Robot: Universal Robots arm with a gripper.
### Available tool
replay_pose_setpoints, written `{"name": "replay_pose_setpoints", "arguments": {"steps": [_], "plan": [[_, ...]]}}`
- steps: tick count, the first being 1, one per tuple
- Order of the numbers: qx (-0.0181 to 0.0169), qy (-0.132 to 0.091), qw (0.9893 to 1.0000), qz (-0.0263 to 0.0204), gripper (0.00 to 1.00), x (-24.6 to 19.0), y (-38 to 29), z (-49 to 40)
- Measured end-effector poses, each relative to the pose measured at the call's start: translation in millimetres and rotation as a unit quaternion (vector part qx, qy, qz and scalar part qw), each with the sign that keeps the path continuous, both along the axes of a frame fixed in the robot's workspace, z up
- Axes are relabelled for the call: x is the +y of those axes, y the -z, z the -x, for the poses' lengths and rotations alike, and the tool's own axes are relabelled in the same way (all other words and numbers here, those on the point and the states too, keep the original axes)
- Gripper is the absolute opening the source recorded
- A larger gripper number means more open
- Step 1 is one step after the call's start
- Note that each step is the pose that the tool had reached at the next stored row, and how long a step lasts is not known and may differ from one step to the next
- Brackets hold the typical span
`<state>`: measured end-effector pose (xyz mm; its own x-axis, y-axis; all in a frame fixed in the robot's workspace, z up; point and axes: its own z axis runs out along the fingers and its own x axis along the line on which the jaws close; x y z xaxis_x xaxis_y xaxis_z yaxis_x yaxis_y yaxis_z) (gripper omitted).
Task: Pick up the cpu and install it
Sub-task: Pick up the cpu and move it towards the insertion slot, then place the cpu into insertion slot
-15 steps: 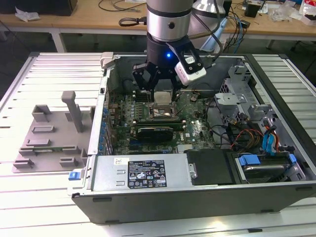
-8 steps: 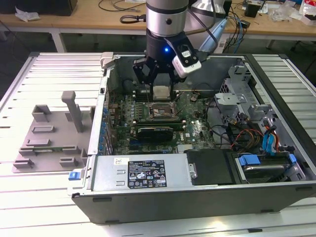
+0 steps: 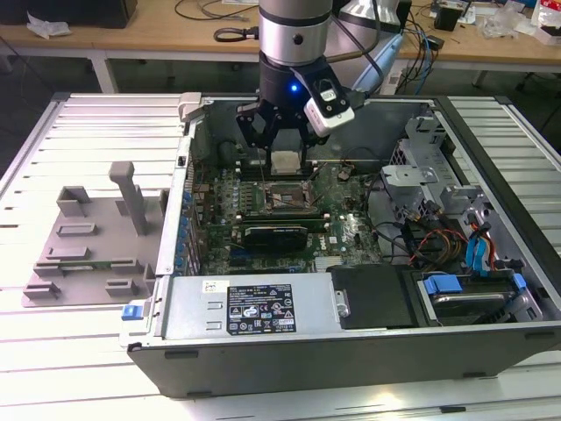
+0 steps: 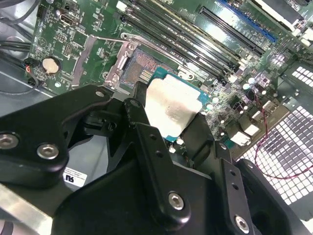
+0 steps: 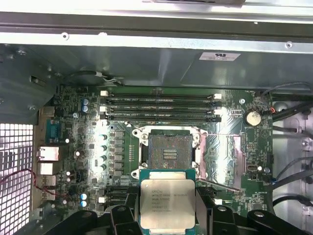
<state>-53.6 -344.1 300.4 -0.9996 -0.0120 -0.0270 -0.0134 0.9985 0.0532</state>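
Note:
The cpu (image 5: 167, 199), a flat square chip with a silvery top and a green rim, sits between the black fingers of my gripper (image 5: 167, 215), which is shut on its two sides. In the second wrist view the cpu (image 4: 172, 108) hangs just above and beside the open socket (image 4: 140, 70) on the green motherboard. In the exterior view my gripper (image 3: 286, 151) is inside the open computer case, holding the cpu (image 3: 286, 161) over the socket (image 3: 279, 195). The socket (image 5: 167, 150) lies open, its load plate (image 5: 219, 156) swung aside.
Memory slots (image 5: 161, 107) run beside the socket. A graphics card (image 3: 277, 233), cables (image 3: 438, 241) and a drive cage (image 3: 429, 158) crowd the case. A grey plastic tray (image 3: 88, 246) stands on the slatted table at the exterior view's left. A coin battery (image 5: 253, 117) sits on the board.

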Motion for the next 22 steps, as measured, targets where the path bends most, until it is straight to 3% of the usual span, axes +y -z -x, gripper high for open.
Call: {"name": "replay_pose_setpoints", "arguments": {"steps": [12, 16, 19, 22], "plan": [[0.0000, 0.001, 1.0000, 0.0000, 0.54, 0.0, 0.3, 0.0], [0.0000, 0.021, 0.9998, -0.0001, 0.54, 0.0, 0.4, 0.0], [0.0000, 0.072, 0.9974, 0.0000, 0.54, 0.0, 0.6, 0.0], [0.0000, 0.121, 0.9926, 0.0000, 0.54, 0.0, 0.9, 0.0]]}}
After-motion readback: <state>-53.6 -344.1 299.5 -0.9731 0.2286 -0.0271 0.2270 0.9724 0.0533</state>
